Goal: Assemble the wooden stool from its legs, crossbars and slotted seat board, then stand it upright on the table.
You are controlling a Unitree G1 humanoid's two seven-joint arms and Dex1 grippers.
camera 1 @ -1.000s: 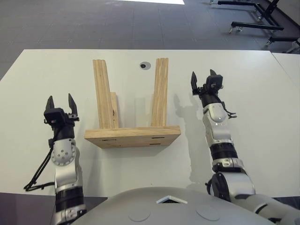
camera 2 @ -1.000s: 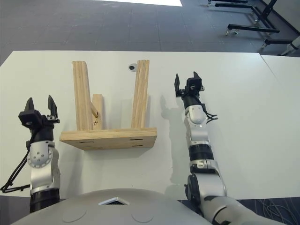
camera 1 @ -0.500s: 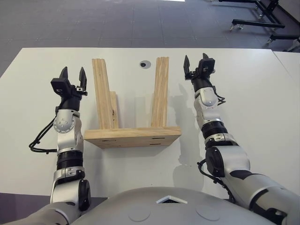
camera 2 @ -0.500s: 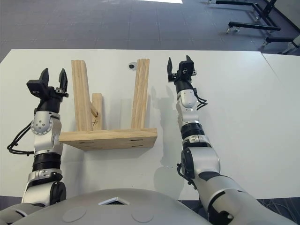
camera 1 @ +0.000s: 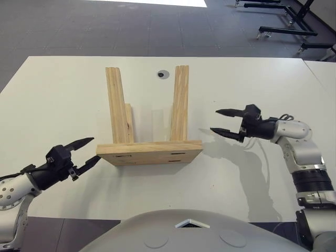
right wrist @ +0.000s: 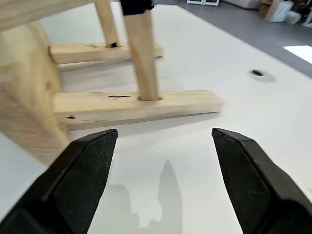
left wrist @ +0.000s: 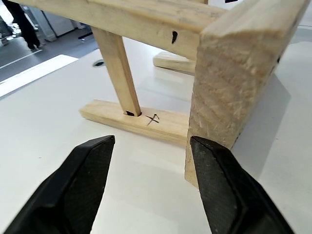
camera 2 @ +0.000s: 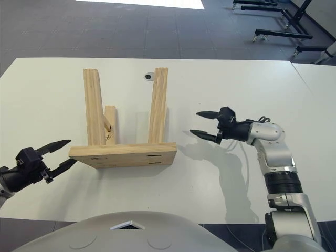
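The stool [camera 1: 149, 131] lies on its side near the middle of the white surface [camera 1: 52, 94], its seat board [camera 1: 149, 152] on edge nearest the robot and two long legs [camera 1: 180, 102] pointing away. From above, these legs cover whatever lies under them, and part of a lower leg peeks out beside the left one. The left hand [camera 1: 94, 148] sits low at the seat board's left end with its two fingers spread apart and nothing between them. In its wrist view one finger [left wrist: 219, 195] is just beside the board's end grain, but I cannot tell whether they touch. The right hand [camera 1: 213, 121] hangs near the stool's right side, apart from it, fingers also spread and empty. Its wrist view shows a lower leg [right wrist: 141, 105] flat on the surface, with a crossbar rising from it and cut off at the frame edge.
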